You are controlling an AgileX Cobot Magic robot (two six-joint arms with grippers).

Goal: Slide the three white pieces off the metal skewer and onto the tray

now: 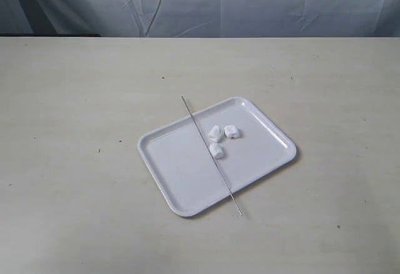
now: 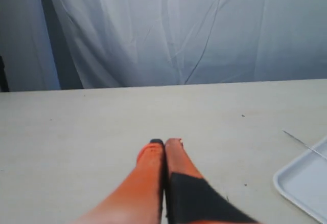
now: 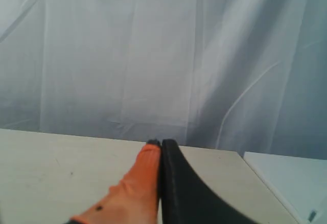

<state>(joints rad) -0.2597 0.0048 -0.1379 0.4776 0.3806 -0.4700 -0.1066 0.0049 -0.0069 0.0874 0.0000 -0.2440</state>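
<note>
The white tray (image 1: 181,167) lies on the table, right of centre in the exterior view. Three white pieces (image 1: 216,132) (image 1: 232,131) (image 1: 217,151) rest loose on the tray, close beside the thin metal skewer (image 1: 203,139), which lies diagonally across the tray with both ends past the rim. Neither arm shows in the exterior view. In the left wrist view my left gripper (image 2: 164,143) is shut with nothing in it, above bare table; a tray corner (image 2: 301,180) and the skewer tip (image 2: 301,142) show at the edge. My right gripper (image 3: 160,143) is shut and holds nothing.
The beige table (image 1: 75,130) spreads wide around the tray. A grey-white curtain (image 1: 206,2) hangs behind the table's far edge. A pale surface (image 3: 291,175) lies beyond the table corner in the right wrist view.
</note>
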